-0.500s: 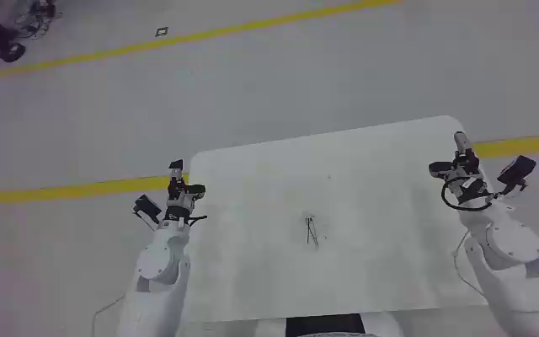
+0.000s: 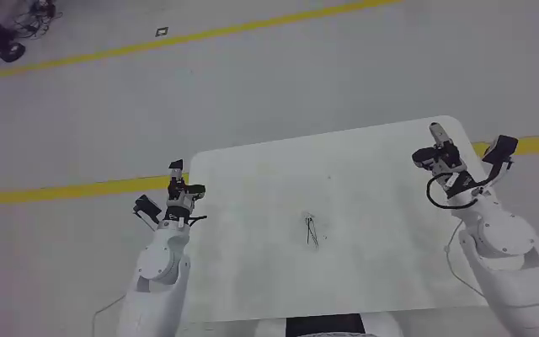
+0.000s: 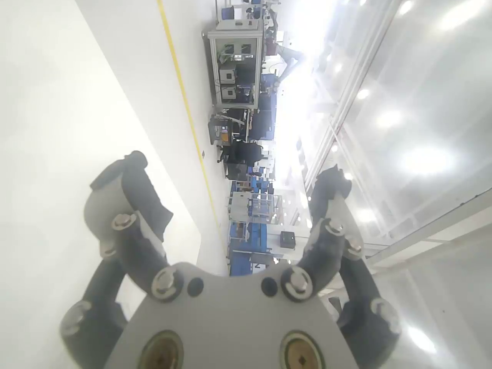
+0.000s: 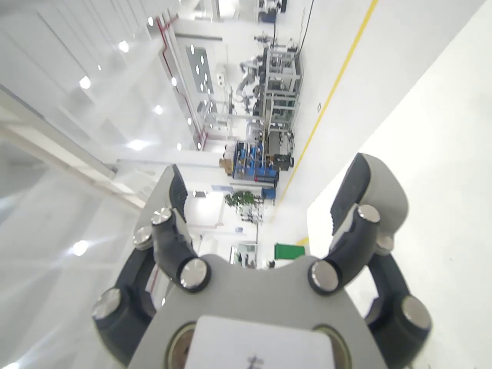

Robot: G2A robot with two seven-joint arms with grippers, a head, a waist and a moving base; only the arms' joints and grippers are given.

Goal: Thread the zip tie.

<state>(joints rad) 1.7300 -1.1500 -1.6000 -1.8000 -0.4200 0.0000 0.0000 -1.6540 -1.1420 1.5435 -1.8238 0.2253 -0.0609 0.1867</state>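
The zip tie (image 2: 312,230) lies loose near the middle of the white table (image 2: 253,278), a thin dark strand well apart from both grippers. The left gripper (image 2: 176,168) hangs at about its 10 o'clock, just off a table corner, jaws wide and empty. The right gripper (image 2: 437,131) hangs at about 2 o'clock over the opposite far corner, likewise spread wide around nothing.

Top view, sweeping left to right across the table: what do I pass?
left claw → zip tie → right claw
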